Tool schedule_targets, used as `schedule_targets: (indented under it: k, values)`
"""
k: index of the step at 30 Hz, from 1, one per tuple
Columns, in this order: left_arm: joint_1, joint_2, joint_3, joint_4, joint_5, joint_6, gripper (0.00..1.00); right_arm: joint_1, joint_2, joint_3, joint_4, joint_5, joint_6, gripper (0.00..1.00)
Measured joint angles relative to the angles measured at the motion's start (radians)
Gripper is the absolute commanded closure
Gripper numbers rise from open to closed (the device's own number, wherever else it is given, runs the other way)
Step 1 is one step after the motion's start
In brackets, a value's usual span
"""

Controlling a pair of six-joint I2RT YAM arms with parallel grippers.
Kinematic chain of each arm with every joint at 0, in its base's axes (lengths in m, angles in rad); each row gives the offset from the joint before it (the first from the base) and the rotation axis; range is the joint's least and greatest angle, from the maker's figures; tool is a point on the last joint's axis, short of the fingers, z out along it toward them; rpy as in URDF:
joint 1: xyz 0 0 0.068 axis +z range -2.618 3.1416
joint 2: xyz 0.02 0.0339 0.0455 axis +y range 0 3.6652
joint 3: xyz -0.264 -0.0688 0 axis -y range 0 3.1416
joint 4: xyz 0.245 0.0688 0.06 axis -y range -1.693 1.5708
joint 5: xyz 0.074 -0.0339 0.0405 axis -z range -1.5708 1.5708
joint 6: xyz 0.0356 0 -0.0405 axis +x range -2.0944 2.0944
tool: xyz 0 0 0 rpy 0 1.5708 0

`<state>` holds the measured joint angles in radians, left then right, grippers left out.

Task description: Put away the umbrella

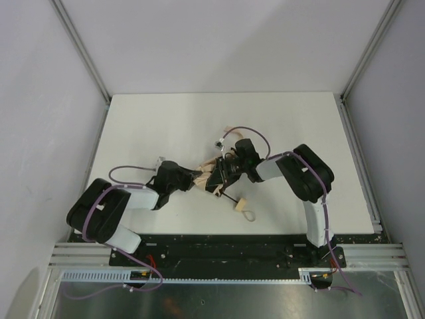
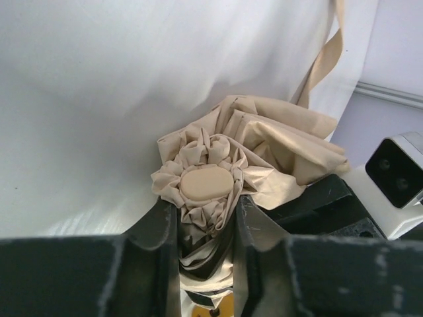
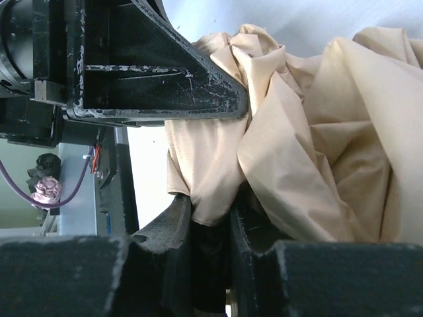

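Note:
The umbrella lies near the table's middle, a crumpled beige-tan bundle between my two grippers. Its thin black shaft runs toward the front to a small pale wooden handle with a cord loop. My left gripper is shut on the umbrella's top end; in the left wrist view the round tan cap and gathered fabric sit between the fingers. My right gripper is shut on the fabric from the other side. In the right wrist view a fold hangs between its fingers.
The white table is bounded by grey walls and metal rails at left and right. The right gripper's small white and black camera is just behind the umbrella. The left gripper's black body fills the upper left of the right wrist view.

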<state>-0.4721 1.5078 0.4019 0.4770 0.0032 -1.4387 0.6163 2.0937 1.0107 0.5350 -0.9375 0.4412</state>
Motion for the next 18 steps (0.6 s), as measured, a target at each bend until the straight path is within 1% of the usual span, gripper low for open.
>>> schedule_targets:
  k: [3, 7, 9, 11, 13, 14, 16, 18]
  values:
    - [-0.002, -0.016, -0.018, 0.017, 0.007, 0.006, 0.99, 0.017, -0.040, 0.002, -0.075, 0.043, -0.020, 0.64]
    - [-0.004, -0.038, -0.053, 0.030, 0.027, 0.021, 1.00, 0.050, -0.108, 0.002, -0.208, 0.116, -0.044, 0.45]
    - [-0.008, -0.054, -0.066, 0.036, 0.033, 0.026, 1.00, 0.065, -0.160, 0.001, -0.286, 0.170, -0.062, 0.30]
    - [-0.009, -0.070, -0.076, 0.035, 0.035, 0.026, 1.00, 0.081, -0.220, -0.003, -0.365, 0.235, -0.090, 0.19]
    - [-0.009, -0.082, -0.079, 0.021, 0.038, 0.026, 1.00, 0.099, -0.300, -0.011, -0.451, 0.342, -0.134, 0.14]
    - [-0.009, -0.089, -0.079, 0.009, 0.038, 0.025, 1.00, 0.115, -0.333, -0.014, -0.480, 0.390, -0.159, 0.14]
    - [-0.009, -0.101, -0.074, -0.025, 0.044, 0.024, 1.00, 0.156, -0.410, -0.017, -0.541, 0.545, -0.224, 0.13]
    - [-0.009, -0.111, -0.054, -0.082, 0.050, 0.024, 1.00, 0.226, -0.467, -0.017, -0.562, 0.684, -0.296, 0.13]
